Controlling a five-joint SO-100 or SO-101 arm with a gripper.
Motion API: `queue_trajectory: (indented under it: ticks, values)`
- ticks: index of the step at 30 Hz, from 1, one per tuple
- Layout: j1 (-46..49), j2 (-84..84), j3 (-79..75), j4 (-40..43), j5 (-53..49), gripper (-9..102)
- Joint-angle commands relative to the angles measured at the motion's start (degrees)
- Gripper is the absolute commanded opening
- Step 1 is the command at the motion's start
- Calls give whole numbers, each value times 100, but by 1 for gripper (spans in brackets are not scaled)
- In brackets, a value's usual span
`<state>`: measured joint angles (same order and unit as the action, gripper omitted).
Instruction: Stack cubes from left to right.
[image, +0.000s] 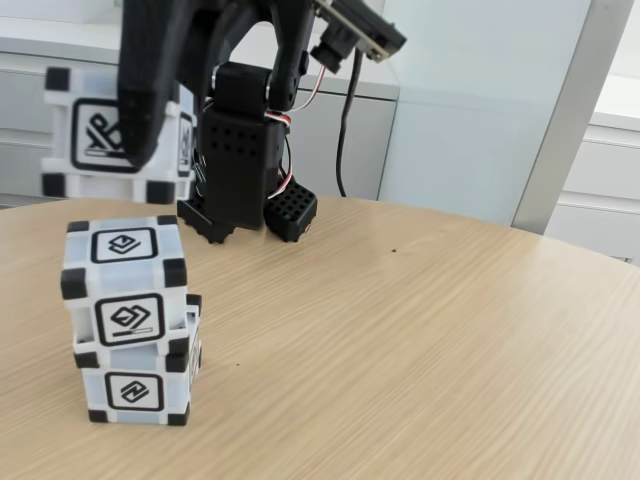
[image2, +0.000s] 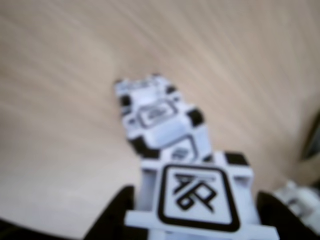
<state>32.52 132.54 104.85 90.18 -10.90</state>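
One cube (image: 118, 135) is up in the air, held by the gripper (image: 135, 120). In the fixed view it hangs near the top left, above the other cubes and not touching them. A black finger (image: 145, 90) covers part of its front face, so the black sign on that face is half hidden. In the wrist view the same held cube (image2: 197, 197) sits at the bottom of the picture, with a dark finger (image2: 112, 215) close on each side of it — the gripper (image2: 195, 220) is closed just as wide as the cube and has it tight.

Below it, two more cubes make a little tower on the table (image: 420, 350). The top cube (image: 125, 285) sits on the bottom cube (image: 135, 385), but not neatly — it is turned a bit and pushed a little to the left in the fixed view. In the wrist view the tower (image2: 160, 122) is blurry and lies past the held cube, toward the middle of the picture.

The table is pale wood with a round edge. The black arm (image: 240, 140) stands at the back of it on a black base (image: 290, 212), with thin wires (image: 305, 95) running by its joints. Behind the table are white cupboards (image: 600, 175) and a pale wall panel (image: 470, 100).
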Motion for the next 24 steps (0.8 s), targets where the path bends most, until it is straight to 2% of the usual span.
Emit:
queue_trajectory:
  ticks: [1,24]
  values:
    - [158,-62,-211,-202,-35,0]
    - [53,-281,-185,-202,-396,2]
